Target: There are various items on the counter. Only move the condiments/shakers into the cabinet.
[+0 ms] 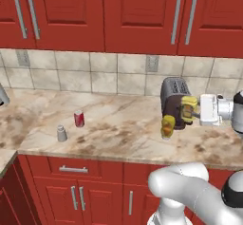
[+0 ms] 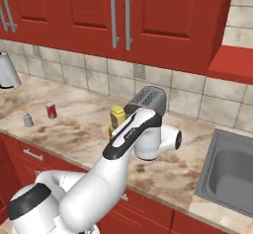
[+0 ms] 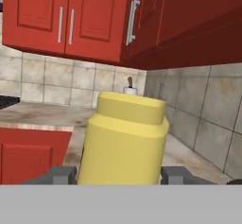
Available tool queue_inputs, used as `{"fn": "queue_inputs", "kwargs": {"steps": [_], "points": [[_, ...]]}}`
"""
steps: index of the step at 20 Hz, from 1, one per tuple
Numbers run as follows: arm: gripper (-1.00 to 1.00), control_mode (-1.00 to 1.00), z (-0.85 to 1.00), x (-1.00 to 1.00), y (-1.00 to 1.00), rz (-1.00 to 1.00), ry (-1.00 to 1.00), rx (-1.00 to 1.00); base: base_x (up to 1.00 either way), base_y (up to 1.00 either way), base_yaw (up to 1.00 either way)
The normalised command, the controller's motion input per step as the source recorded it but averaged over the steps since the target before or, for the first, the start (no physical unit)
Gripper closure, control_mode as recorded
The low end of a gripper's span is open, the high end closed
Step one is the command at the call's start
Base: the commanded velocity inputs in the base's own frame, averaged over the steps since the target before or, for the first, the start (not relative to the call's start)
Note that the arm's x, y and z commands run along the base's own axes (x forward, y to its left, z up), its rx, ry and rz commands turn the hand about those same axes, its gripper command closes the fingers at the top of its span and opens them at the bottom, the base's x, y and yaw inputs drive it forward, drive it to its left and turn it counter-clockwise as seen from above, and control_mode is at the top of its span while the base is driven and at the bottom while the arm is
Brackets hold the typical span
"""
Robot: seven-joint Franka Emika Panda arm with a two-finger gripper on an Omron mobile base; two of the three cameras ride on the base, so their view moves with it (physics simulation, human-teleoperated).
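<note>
The hand (image 1: 189, 109) is closed on the mustard bottle (image 1: 189, 107), holding it by its sides up in the air in front of the dark grey toaster (image 1: 172, 97). In the hand view the mustard bottle (image 3: 124, 138) stands upright between the two grey fingertips (image 3: 60, 174), one pressed on each side of its body, with its wide cap at the top. In the right base view the mustard bottle (image 2: 117, 115) shows just left of the toaster (image 2: 148, 97), partly hidden behind the white arm.

The bright yellow-orange bottle (image 1: 168, 126) stands upright on the counter (image 1: 118, 134) just below and to the left of the held bottle, close in front of the toaster. In the right base view only a sliver of this bottle (image 2: 111, 131) peeks out beside the arm.

Well apart to the left, the red soda can (image 1: 79, 118) stands upright on the counter, and the small grey shaker (image 1: 61, 133) stands near it, a little closer to the counter's front edge. The right base view shows the same pair, the can (image 2: 51, 110) and the shaker (image 2: 27, 119), at the far left of the counter (image 2: 89, 129).

Red cabinets with silver bar handles (image 1: 142, 15) hang above the tiled back wall (image 1: 104, 74). A grey sink (image 2: 232, 171) is set into the counter to the right of the arm.
</note>
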Motion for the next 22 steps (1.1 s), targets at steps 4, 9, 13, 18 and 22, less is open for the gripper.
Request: {"fn": "queue_inputs", "kwargs": {"steps": [4, 9, 13, 18, 22], "points": [[1.0, 1.0, 0.0, 0.0, 0.0, 0.0, 0.0, 0.0, -0.03, -0.02, 0.52], [1.0, 1.0, 0.0, 0.0, 0.0, 0.0, 0.0, 0.0, -0.07, -0.1, 0.62], [1.0, 1.0, 0.0, 0.0, 0.0, 0.0, 0.0, 0.0, -0.26, -0.08, 0.84], [1.0, 1.0, 0.0, 0.0, 0.0, 0.0, 0.0, 0.0, -0.21, 0.0, 0.9], [1.0, 1.0, 0.0, 0.0, 0.0, 0.0, 0.0, 0.0, -0.2, -0.03, 0.89]]}}
